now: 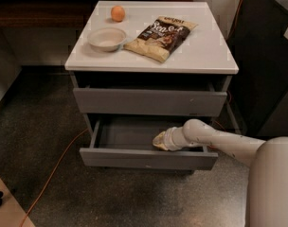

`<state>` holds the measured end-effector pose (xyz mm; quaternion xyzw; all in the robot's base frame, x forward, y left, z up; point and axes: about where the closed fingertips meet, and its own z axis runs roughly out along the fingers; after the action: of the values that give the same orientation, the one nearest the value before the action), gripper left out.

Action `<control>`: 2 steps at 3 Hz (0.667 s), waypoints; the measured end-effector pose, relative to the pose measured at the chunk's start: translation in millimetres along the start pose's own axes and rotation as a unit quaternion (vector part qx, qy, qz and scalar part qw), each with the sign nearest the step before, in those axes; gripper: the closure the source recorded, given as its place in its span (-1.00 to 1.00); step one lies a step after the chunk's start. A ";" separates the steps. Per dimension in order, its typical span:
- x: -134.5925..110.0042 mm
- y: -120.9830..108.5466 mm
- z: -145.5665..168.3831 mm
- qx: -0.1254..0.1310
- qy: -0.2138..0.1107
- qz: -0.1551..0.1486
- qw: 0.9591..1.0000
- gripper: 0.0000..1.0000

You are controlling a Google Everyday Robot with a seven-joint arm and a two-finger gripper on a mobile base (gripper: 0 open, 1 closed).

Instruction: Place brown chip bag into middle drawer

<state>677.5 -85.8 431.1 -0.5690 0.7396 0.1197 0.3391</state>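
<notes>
The brown chip bag (161, 37) lies flat on the white cabinet top (205, 51), right of the white bowl (107, 38). The middle drawer (134, 159) is pulled out below the upper grey drawer front (148, 102), and what shows of its inside holds only my gripper. My gripper (159, 140) reaches in from the right and sits low inside the open drawer, just behind its front panel and right of centre. It is far below the bag and holds nothing that I can see. The lowest drawer is hidden under the open one.
An orange (117, 13) sits at the back left of the cabinet top, behind the bowl. A dark cabinet (267, 70) stands close on the right. An orange cable (58, 164) runs across the floor at the left. My white arm (229, 143) spans the drawer's right side.
</notes>
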 end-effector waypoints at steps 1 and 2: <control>7.6 5.7 4.9 -0.005 0.008 0.005 1.000 1.00; 11.2 16.3 6.4 -0.013 0.009 0.011 1.000 1.00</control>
<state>663.4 -85.4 415.8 -0.5665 0.7470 0.1277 0.3237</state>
